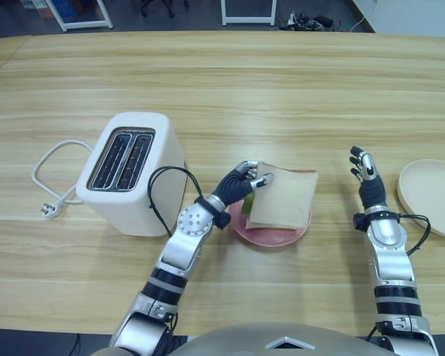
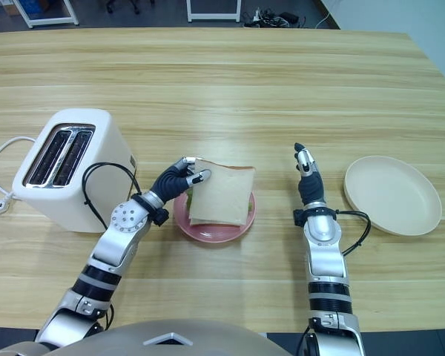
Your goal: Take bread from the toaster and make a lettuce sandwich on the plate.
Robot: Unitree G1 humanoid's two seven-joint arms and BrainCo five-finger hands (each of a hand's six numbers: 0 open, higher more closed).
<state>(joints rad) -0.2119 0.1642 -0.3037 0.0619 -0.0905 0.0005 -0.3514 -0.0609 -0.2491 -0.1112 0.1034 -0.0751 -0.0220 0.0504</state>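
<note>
- Toaster (image 1: 130, 174): set at table L.
- L hand (image 1: 239, 182): closed on L edge of bread slice (image 1: 285, 199), laid over lettuce (image 1: 248, 202) on pink plate (image 1: 271, 237).
- R hand (image 1: 365, 174): fingers spread, nothing gripped.
- Beige plate (image 1: 432, 196): far R.

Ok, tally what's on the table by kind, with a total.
White two-slot toaster: 1
Round plates: 2, a pink plate and a cream plate
Tan bread slices in sight: 2
Green lettuce piece in sight: 1
Total: 6
</note>
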